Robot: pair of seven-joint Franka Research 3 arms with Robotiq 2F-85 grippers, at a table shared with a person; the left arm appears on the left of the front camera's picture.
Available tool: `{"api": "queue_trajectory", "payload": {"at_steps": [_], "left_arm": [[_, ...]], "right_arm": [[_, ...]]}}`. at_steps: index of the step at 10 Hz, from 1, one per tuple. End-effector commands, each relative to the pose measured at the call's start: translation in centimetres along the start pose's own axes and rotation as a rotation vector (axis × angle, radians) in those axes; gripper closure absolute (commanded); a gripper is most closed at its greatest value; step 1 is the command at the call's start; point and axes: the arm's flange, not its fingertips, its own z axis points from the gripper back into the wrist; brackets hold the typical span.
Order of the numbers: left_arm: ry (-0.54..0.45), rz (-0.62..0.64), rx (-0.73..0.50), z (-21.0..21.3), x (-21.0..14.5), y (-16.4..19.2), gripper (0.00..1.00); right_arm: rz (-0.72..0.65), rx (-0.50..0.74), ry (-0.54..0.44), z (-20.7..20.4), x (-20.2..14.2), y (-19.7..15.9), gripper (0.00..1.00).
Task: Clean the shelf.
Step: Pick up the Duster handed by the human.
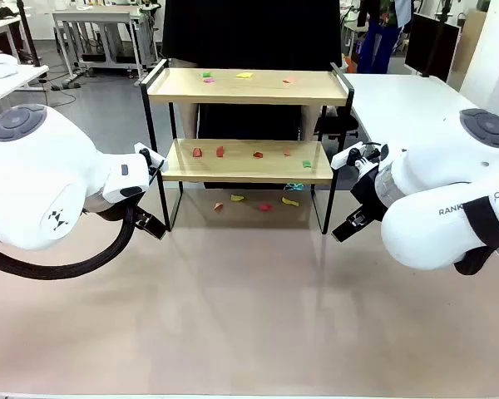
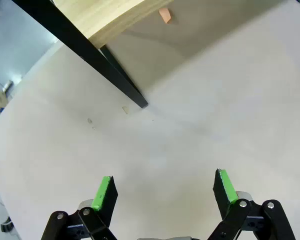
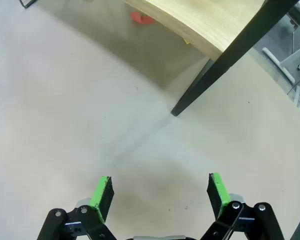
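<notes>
Front view: the shelf stands on the desk in the upper middle of the frame, with a person in black right behind it. Small coloured scraps lie on its top board, more lie on the lower board, and a few lie on the desk beneath it. The left arm fills the left edge and the right arm the right edge, each near one of the shelf's front legs.

Left wrist view: the left end effector is released, its green pads wide apart over bare desk with nothing between them. A black shelf leg and the edge of a wooden board cross the upper left. An orange scrap lies at the top.

Right wrist view: the right end effector is also released and holds nothing. A shelf leg and board sit in the upper right, with a red scrap at the top.
</notes>
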Motion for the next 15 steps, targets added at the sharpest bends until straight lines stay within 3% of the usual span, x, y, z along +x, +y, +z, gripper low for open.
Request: {"api": "queue_trajectory", "payload": {"at_steps": [1,10,12,15], "left_arm": [[0.0,0.0,0.0,0.0,0.0,0.0,0.0],[0.0,-0.001,0.0,0.0,0.0,0.0,0.0],[-0.071,0.023,-0.112,4.0,1.8,3.0,0.0],[-0.093,-0.014,-0.194,9.2,3.5,8.8,0.0]], "right_arm": [[0.0,0.0,0.0,0.0,0.0,0.0,0.0],[0.001,0.0,0.0,0.0,0.0,0.0,0.0],[0.002,0.025,-0.064,4.0,3.2,-1.6,0.0],[-0.028,0.146,-0.165,10.0,6.2,-7.7,0.0]]}}
